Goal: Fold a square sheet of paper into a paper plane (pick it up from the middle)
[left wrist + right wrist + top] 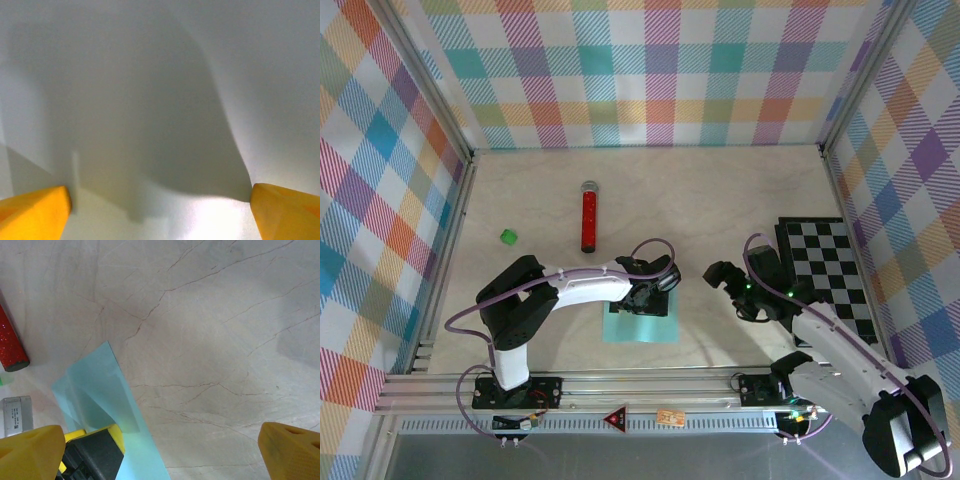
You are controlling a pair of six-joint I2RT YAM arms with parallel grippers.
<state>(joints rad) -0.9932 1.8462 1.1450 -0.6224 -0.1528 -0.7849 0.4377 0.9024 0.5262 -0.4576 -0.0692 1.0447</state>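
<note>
Your left pincer [655, 290] is down over the middle of the square sheet of paper [640, 326]. In its wrist view the two yellow fingertips [35, 212] stand wide apart at the bottom corners, with pale paper spanning the whole gap between them. The jaws are open and hold nothing. You cannot tell from these views whether the tips touch the sheet.

Your right pincer [162, 452] is also spread wide, with bare table between its fingertips and nothing in its hold. From above, it hangs over the table just right of the sheet and apart from it, pointing left.

The light cyan sheet lies flat on the table [720, 190], ahead and to the right of the left arm's base and near the front rail. The right wrist view shows one of its corners pointing out across the marbled surface.

Beyond the sheet, towards the back wall, a red glittery tube [589, 217] lies lengthwise. A small green cube [507, 237] sits to its left, well apart from it. The black-and-white checkered board [830, 275] lies along the right side, partly under the right arm.
</note>
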